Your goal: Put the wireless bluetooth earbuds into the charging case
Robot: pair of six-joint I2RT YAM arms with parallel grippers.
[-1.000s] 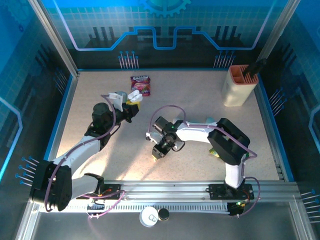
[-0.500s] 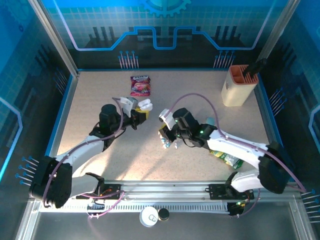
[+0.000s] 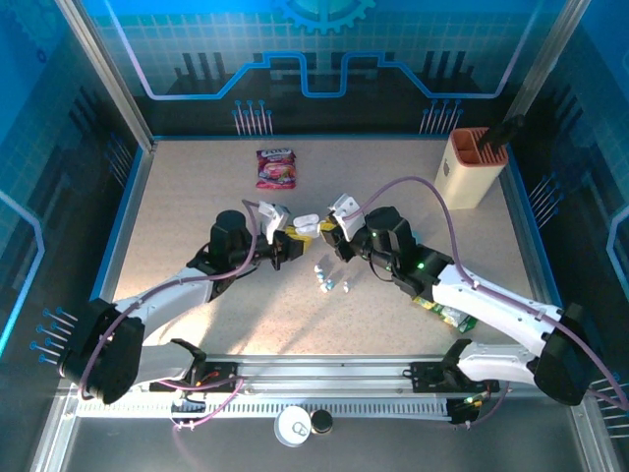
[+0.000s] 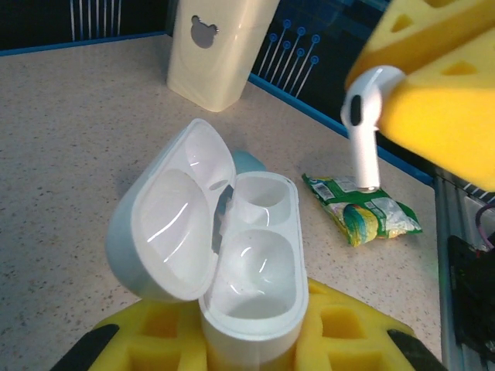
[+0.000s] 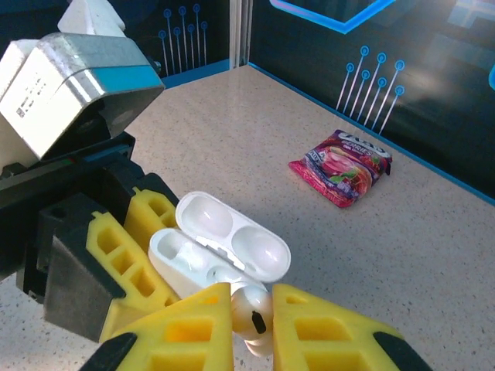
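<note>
Your right jaws clamp one earbud (image 5: 250, 315), its stem hanging free. Your left jaws pinch the case (image 4: 251, 263), lid open and both wells empty. From the right wrist, the case lies just beyond and left of the earbud, not touching. Spare earbuds (image 3: 325, 279) lie on the worktop (image 3: 197, 177).

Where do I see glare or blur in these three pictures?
Top view: a bright patch lies on the table near its front edge. Left wrist view: shiny highlights sit inside the open case; the earbud is slightly soft. Right wrist view: the right pincer, close to the lens, looks slightly soft.
</note>
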